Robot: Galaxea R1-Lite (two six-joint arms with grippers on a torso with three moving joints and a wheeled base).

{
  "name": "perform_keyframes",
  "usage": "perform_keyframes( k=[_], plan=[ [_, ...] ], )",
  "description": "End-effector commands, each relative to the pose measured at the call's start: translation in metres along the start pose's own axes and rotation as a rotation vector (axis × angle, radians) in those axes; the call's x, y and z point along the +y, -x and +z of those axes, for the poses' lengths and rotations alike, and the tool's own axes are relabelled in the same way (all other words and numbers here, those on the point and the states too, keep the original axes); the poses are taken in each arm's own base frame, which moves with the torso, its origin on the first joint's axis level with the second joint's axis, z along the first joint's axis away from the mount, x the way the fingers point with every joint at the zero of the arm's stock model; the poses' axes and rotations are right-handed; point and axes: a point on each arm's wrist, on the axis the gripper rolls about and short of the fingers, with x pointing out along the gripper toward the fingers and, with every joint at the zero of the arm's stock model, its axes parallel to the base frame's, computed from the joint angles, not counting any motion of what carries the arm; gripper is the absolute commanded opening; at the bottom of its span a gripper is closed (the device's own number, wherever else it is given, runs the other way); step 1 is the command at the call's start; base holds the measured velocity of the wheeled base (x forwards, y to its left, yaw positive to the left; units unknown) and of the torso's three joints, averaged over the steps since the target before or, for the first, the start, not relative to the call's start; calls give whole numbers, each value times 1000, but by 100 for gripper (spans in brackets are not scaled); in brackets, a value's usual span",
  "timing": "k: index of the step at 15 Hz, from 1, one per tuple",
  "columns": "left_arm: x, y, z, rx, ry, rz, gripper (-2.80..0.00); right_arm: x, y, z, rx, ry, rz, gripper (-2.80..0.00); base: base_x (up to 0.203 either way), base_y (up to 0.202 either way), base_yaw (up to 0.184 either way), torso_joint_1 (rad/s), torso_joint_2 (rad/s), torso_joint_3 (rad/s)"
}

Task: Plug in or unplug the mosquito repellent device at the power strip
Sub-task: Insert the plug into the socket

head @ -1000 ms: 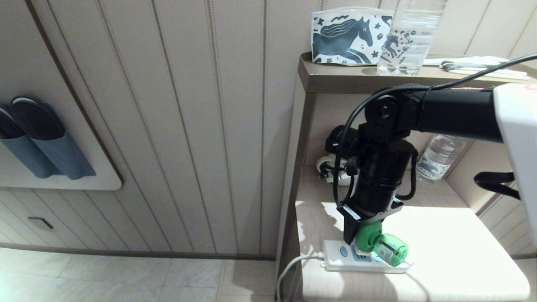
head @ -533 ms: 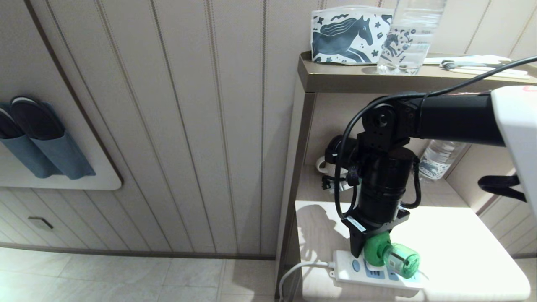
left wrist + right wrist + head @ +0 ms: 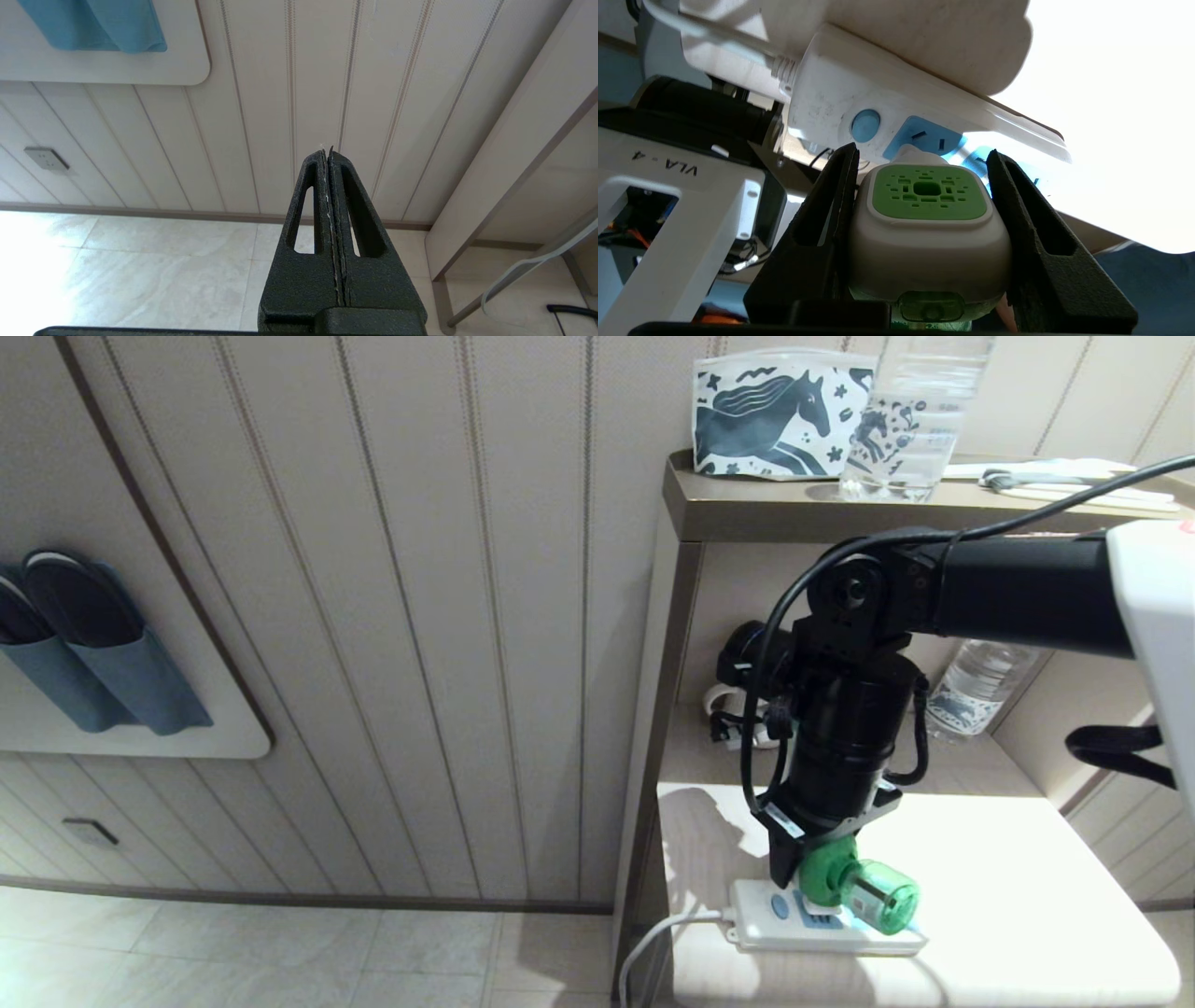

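The mosquito repellent device [image 3: 854,887], white with a green cap and green bottle, sits between the fingers of my right gripper [image 3: 808,894], which is shut on it. In the right wrist view the device [image 3: 929,219] has its plug end against the first light-blue socket panel of the power strip [image 3: 831,98], beside the blue button [image 3: 865,125]. Its prongs are hidden. The right gripper [image 3: 920,153] holds it from both sides. The power strip [image 3: 775,922] lies on the lower shelf [image 3: 1008,896], near its front left corner. My left gripper [image 3: 327,149] hangs shut and empty over the floor, facing the wall.
The strip's white cord [image 3: 653,933] drops off the shelf's left edge. A water bottle [image 3: 980,686] and a black-and-white object [image 3: 747,691] stand at the back of the niche. On the top shelf are a horse-print pouch [image 3: 780,418] and another bottle [image 3: 910,420].
Half a second ago the right gripper, device and strip sat lower and further right, with the strip skewed. Now they are back up and to the left, with the strip lying straighter.
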Motion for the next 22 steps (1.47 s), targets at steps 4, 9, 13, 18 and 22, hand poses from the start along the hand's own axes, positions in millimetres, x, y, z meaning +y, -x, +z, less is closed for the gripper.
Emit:
perform_keyframes(
  k=[4, 9, 13, 18, 22],
  plan=[
    [0, 0, 0, 1, 0, 0, -280, -3, -1, 3, -21, -18, -15, -280, 0, 0, 0, 0, 0, 0],
    [0, 0, 0, 2, 0, 0, -280, -2, 10, 5, -120, -50, -2, -280, 0, 0, 0, 0, 0, 0],
    [0, 0, 0, 2, 0, 0, -280, -1, 11, 6, -151, -47, 3, -280, 0, 0, 0, 0, 0, 0],
    [0, 0, 0, 2, 0, 0, -280, 1, 0, 1, -171, -39, 5, -280, 0, 0, 0, 0, 0, 0],
    [0, 0, 0, 2, 0, 0, -280, 0, -9, -1, -201, -25, 5, -280, 0, 0, 0, 0, 0, 0]
  ],
)
